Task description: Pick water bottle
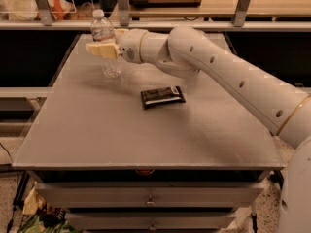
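Surface (116,144): grey, flat top of a drawer unit, with two drawer fronts (150,197) visible below its front edge.

Bottle (102,31): stands upright near the far left corner of the surface, with its white cap on top. Its base appears to rest on the surface. Its clear lower body shows below the hand.

Hand (92,48): at the far left of the surface, at the bottle's mid-height. Its pale part lies level across the front of the bottle, pointing left. It cannot be told whether the hand is closed on the bottle or merely set around it.

Arm (218,74): white and jointed. It enters from the lower right and reaches across the far half of the surface to the hand.

Packet (163,96): dark and flat. It lies near the middle of the surface, nearer the camera than the arm and well apart from the bottle.

Rear: a shelf rail (194,25) runs behind the surface.
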Available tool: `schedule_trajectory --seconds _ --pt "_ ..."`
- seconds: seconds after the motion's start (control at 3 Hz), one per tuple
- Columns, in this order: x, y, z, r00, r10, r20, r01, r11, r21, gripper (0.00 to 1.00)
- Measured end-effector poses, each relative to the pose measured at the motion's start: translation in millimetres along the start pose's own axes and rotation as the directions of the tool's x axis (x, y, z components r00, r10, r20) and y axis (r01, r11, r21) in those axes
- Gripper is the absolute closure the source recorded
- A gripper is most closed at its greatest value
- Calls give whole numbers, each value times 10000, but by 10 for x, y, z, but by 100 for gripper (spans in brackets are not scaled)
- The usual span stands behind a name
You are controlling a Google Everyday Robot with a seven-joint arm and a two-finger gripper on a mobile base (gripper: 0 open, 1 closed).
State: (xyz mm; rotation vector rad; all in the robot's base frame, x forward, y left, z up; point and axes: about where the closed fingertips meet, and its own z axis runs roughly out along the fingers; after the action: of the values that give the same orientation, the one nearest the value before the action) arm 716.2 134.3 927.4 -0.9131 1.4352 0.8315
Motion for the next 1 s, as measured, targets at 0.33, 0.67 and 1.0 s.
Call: schedule_trajectory --seconds 0.33,0.67,1.0 --pt "-120 42 21 9997 -160 209 165 9996 -241 64" --pt "-400 -29 2 9980 -334 538 353 9988 -334 88" --pt "-938 -264 -105 9875 -1037 1188 1049 9945 -43 100"
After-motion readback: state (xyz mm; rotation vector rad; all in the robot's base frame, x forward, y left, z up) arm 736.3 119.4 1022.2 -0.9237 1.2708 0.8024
